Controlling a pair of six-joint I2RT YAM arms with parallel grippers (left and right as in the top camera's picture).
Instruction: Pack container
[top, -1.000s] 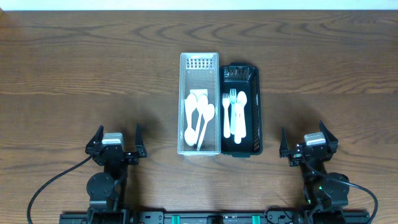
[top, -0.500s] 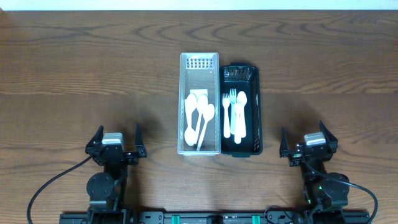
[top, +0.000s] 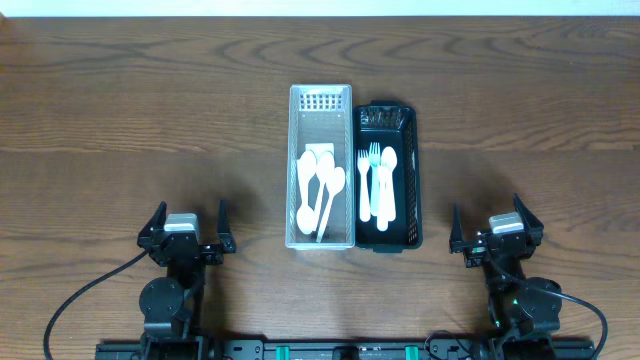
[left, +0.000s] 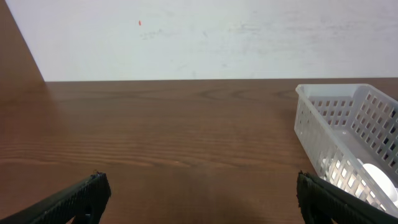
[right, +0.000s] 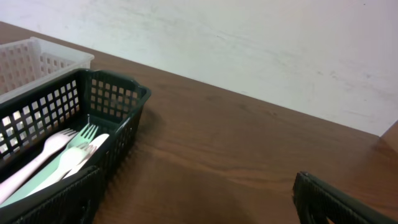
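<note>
A white mesh basket (top: 296, 150) stands at the table's middle with several white spoons (top: 318, 190) in it. A black mesh basket (top: 412, 180) touches its right side and holds white forks and spoons (top: 378, 183). The white basket shows at the right of the left wrist view (left: 348, 124). The black basket (right: 106, 99) with forks (right: 62, 152) shows at the left of the right wrist view. My left gripper (top: 187, 226) is open and empty at the front left. My right gripper (top: 490, 228) is open and empty at the front right.
The brown wooden table (top: 150, 110) spreads around both baskets. A white wall (left: 205, 37) rises behind its far edge. Black cables run from both arm bases at the front edge.
</note>
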